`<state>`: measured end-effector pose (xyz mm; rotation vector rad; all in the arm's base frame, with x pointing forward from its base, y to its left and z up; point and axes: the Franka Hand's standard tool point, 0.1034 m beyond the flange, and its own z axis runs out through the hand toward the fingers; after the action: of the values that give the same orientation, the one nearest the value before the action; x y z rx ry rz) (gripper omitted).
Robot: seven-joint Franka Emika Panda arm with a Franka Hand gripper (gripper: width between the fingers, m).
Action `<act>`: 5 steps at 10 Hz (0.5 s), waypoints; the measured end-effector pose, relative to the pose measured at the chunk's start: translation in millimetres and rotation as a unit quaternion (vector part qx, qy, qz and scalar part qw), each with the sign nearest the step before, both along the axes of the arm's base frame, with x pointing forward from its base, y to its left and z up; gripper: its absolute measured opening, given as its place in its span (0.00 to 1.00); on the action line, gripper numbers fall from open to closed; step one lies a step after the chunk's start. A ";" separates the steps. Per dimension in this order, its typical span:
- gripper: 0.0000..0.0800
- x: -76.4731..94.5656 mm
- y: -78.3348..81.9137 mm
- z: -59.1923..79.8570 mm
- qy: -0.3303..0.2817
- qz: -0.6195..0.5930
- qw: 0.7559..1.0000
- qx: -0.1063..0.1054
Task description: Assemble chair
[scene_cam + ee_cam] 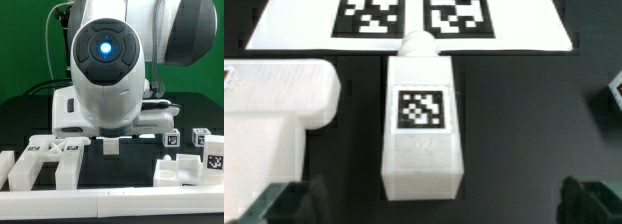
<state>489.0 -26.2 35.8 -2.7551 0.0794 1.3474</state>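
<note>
No chair part seems joined yet: one post (420, 120) w/ a tag lies loose on the table (526, 110), one end near the marker board (295, 30), beside a bigger white block (278, 110), other pcs (40, 160) lie apart, and the gripper (438, 205) hovers above the post, fingers spread wide, empty.

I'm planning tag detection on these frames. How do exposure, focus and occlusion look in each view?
Exterior view: the arm looms close and hides much of the scene, and the chair parts look washed out. Wrist view: the tag on the post is legible and high-contrast, the marker board is cut off at the edge, and the end effector is dark and blurred.
</note>
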 end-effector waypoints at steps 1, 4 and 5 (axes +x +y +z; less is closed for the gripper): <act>0.81 -0.3 -0.2 -0.3 0.000 0.000 1.000 0.000; 0.81 -24.1 -4.6 -18.1 0.029 -0.007 1.000 -0.004; 0.81 -28.5 -1.8 -24.6 0.024 -0.006 1.000 -0.006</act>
<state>460.6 -27.9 11.2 -2.7278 0.1056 1.4158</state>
